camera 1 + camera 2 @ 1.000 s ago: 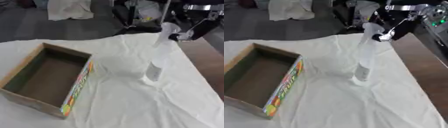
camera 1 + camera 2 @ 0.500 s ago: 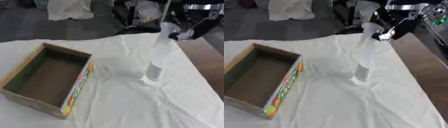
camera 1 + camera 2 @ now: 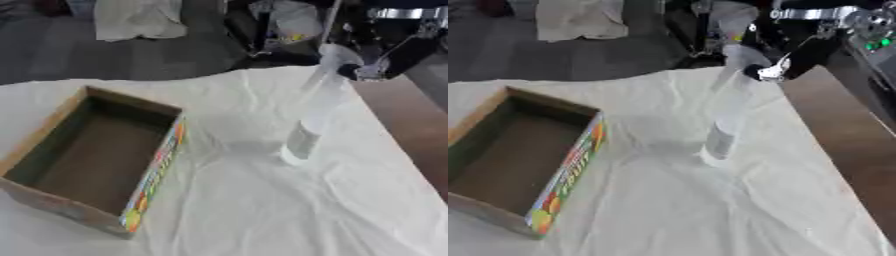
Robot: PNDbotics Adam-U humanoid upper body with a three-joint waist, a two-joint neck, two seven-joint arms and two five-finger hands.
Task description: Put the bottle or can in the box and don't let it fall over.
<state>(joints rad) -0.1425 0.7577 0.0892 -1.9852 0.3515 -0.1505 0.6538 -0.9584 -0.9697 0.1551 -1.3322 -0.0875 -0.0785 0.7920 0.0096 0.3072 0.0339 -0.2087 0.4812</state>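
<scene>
The clear plastic bottle (image 3: 726, 117) is being kept upright on the white cloth (image 3: 710, 210), right of the cardboard box (image 3: 96, 155), its top already at the right hand (image 3: 785, 62), whose finger state cannot be told.

Right hand (image 3: 785, 62) raised, fingers unclear

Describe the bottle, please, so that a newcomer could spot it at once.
On the white cloth over the table, look right of the open cardboard box. The bottle stands there upright, tall, slim and clear, the only see-through thing on the cloth.
</scene>
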